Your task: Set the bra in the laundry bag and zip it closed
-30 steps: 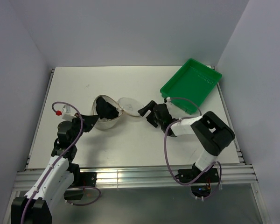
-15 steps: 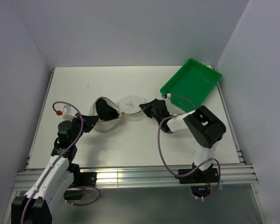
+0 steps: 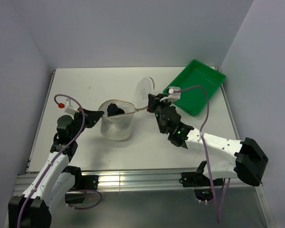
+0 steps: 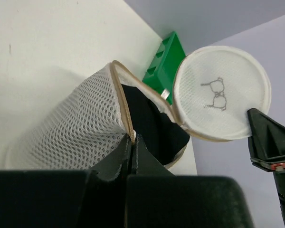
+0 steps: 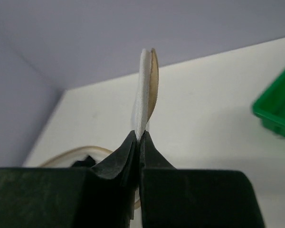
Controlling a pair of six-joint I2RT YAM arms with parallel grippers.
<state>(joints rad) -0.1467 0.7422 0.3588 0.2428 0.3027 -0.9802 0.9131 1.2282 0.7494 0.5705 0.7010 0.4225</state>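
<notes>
At table centre the drum-shaped pouch of see-through white mesh w/ tan zip rims, i.e. the laundry bag [image 3: 116, 127], stands upright on the white table [image 3: 85, 85], long axis vertical, mouth up; the floppy black fabric bra [image 3: 115, 109] sits inside, bunched high toward the far side, just under the rim [image 4: 118, 90]. Left gripper [image 4: 131, 141] is clenched on that tan rim at the near-left of the mouth, so the left arm is nearer the bag body and reads as the anchor. Right gripper [image 5: 138, 138] is clamped on the edge of the round white mesh lid flap [image 3: 145, 89], which stands on edge above and to the right of the mouth, joined to the rim at the far-right side. Key relation: the open mouth lies left of and below the right gripper, so closing prob. calls for swinging the lid flap down and leftward over the rim while the left side holds firm. Zip puller: can't make it out in any view. Bright green plastic tray [image 3: 195, 85] sits just behind-right of the right gripper, close but not touching as far as I can tell; nothing else stands btw lid flap and mouth. Risk, imo: bra fabric riding near the rim could snag the zip teeth
</notes>
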